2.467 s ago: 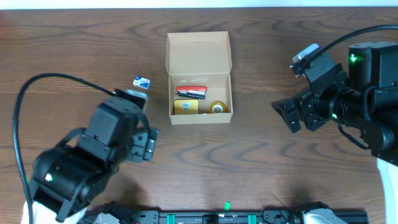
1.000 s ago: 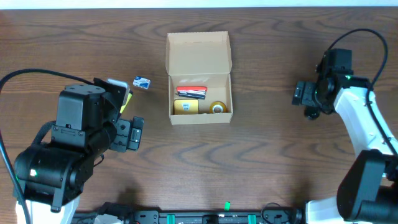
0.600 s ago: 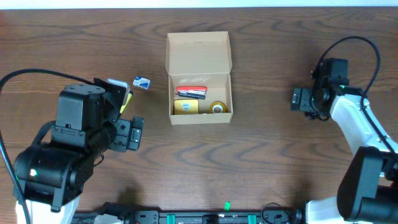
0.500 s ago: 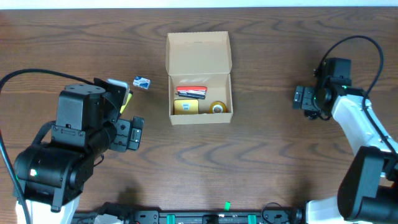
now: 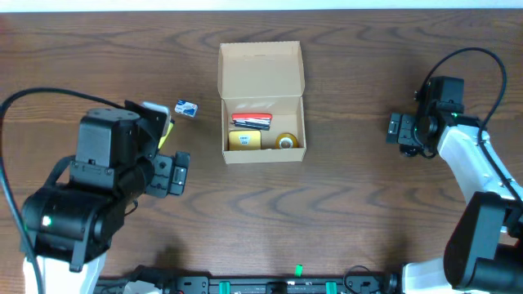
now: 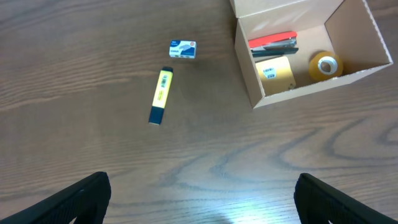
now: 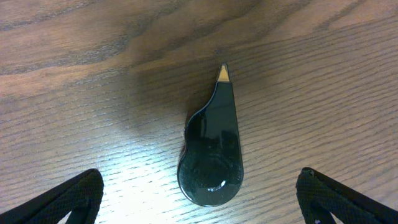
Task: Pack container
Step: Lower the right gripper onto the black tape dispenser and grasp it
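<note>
Container (image 5: 261, 69) mid-table, flap folded back for loading, 3 items inside. Right gripper (image 7: 200, 196) spread wide, straddling black tape dispenser (image 7: 211, 146), likely lining up grasp. Left gripper (image 6: 202, 199) likewise spread, empty, above highlighter (image 6: 161, 96).

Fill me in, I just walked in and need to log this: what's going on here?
Two robot arms are packing the container, an open tan cardboard box already holding a red stapler, a yellow box and a tape roll. Neither arm holds anything. The left tool hangs open over the table, where a yellow highlighter and a small blue box lie left of the container. The right tool is open above a black teardrop-shaped dispenser.
</note>
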`<action>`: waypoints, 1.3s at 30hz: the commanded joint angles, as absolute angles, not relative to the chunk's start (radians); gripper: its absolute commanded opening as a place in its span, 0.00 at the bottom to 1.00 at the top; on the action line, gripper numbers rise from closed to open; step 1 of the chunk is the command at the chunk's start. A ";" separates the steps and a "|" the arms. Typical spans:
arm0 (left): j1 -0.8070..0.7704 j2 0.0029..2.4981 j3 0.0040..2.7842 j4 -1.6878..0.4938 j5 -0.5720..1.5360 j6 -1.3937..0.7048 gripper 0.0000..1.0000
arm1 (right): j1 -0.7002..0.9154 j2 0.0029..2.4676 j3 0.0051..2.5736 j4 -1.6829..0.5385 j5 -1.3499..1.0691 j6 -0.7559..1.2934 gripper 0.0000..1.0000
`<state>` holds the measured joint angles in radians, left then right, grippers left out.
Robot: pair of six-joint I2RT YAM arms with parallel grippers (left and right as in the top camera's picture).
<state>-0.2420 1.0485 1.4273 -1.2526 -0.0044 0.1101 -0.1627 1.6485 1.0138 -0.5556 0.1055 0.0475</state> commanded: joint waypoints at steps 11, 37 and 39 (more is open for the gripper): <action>-0.236 1.123 1.436 -1.210 0.045 0.127 0.95 | -0.173 1.726 0.999 -0.531 0.116 0.036 0.99; -0.236 1.123 1.436 -1.187 0.041 0.128 0.95 | -0.178 1.831 0.999 -0.467 0.115 0.093 0.61; -0.236 1.123 1.436 -1.187 0.041 0.128 0.95 | -0.178 1.831 0.999 -0.467 0.115 0.093 0.59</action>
<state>-0.2420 1.1233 1.4273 -1.1881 0.0311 0.1104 -0.1673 1.8133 1.0054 -0.4702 0.1059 0.0776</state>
